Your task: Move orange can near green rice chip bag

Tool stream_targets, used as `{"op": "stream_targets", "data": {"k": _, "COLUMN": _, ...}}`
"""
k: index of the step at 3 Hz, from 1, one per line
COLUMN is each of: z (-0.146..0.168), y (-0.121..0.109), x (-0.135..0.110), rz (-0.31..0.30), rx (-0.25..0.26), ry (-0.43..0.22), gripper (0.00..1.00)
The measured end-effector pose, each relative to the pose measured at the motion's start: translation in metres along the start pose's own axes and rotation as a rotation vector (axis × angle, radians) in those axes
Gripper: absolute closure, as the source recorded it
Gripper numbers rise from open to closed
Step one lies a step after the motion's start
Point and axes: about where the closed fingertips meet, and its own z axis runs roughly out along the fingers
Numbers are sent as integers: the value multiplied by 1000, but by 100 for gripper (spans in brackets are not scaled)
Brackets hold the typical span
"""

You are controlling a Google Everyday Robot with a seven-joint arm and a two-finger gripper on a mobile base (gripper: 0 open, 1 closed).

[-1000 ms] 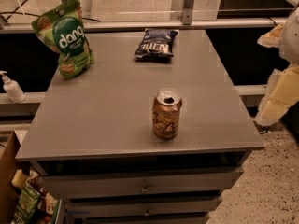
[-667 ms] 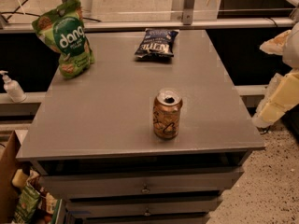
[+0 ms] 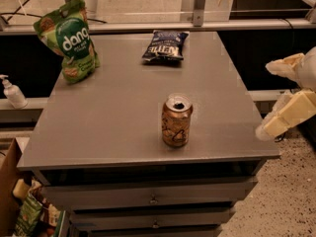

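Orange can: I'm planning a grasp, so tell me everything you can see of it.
The orange can is a small orange-brown aluminium drink can with pale swirled markings and a silver top with a dark opening. It stands upright near the front edge of the grey cabinet top, touching nothing else. The gripper hangs beyond the top's right edge in the view, fingers apart, clear of the can.

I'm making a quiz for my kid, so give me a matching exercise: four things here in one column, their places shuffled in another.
1 orange can
2 green rice chip bag
3 dark blue chip bag
4 gripper

A back left of table, standing
B beyond right edge, open
C front middle, upright
D back middle, lying flat

Pairs: 1-C, 2-A, 3-D, 4-B
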Motion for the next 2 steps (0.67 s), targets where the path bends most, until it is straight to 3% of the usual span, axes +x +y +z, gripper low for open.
{"op": "stream_targets", "data": {"k": 2, "z": 32, "y": 29, "x": -9, "rz": 9, "rx": -98, "ry": -278, "gripper": 0}}
